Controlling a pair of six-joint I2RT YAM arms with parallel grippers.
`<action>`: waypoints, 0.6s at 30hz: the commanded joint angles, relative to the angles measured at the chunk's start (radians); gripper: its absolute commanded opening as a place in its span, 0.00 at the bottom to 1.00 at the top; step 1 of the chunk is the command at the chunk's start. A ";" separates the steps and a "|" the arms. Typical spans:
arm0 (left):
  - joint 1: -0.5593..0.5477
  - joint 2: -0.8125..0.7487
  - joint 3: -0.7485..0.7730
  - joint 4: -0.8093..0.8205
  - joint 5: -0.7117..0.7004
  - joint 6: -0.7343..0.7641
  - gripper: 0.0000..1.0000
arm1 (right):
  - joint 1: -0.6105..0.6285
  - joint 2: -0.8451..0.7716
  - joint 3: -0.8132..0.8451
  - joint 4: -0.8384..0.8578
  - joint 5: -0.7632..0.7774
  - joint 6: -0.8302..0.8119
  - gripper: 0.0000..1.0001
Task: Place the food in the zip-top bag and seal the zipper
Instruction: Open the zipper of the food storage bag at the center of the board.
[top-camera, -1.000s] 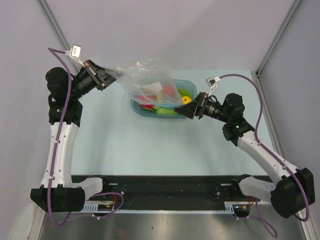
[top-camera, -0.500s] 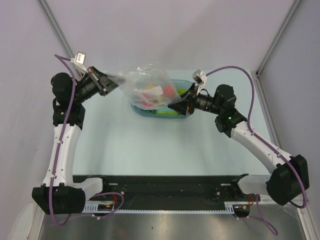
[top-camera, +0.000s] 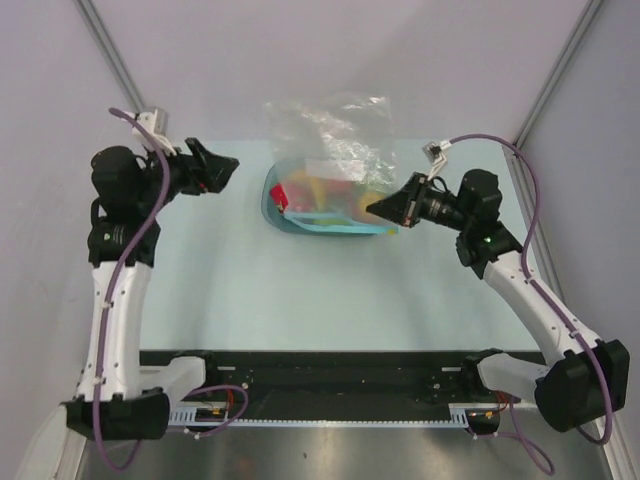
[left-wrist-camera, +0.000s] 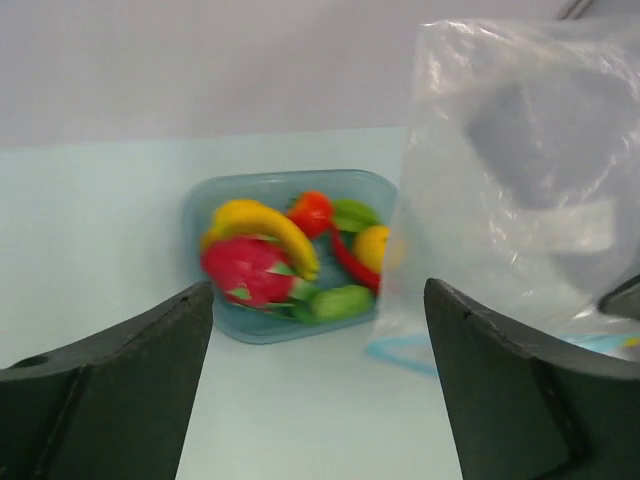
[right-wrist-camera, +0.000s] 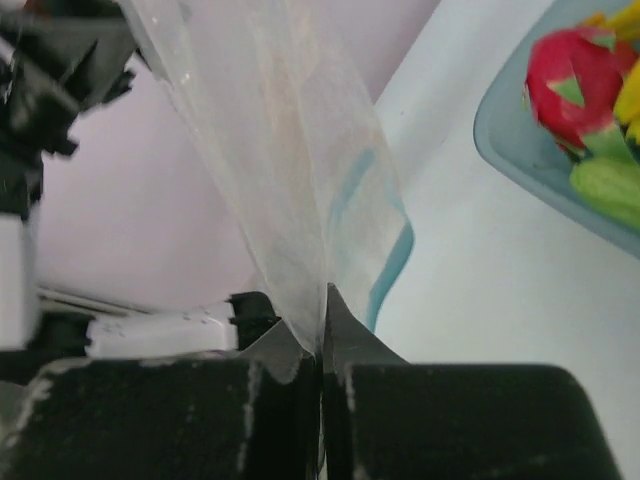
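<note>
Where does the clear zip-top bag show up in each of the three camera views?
Top external: the zip-top bag is upper centre, over the blue-green tray, one corner pinched in the right claw.
Left wrist: right side, just right of the tray.
Right wrist: centre, running down into the shut claw.
Shared landmark: the tray, top right in the right wrist view.

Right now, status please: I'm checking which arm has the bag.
Left gripper open, clear of the zip-top bag. Right gripper shut on the bag's edge. Food in the tray, bag looks empty. Nothing in the way.
</note>
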 joint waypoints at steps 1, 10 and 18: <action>-0.213 -0.185 -0.061 -0.107 -0.324 0.603 0.94 | -0.080 -0.039 -0.082 -0.051 -0.112 0.409 0.00; -0.764 -0.255 -0.247 -0.091 -0.565 0.901 0.98 | -0.235 -0.120 -0.139 -0.324 -0.246 0.528 0.00; -1.128 -0.008 -0.212 0.010 -0.603 1.009 0.86 | -0.391 -0.207 -0.085 -0.724 -0.303 0.326 0.00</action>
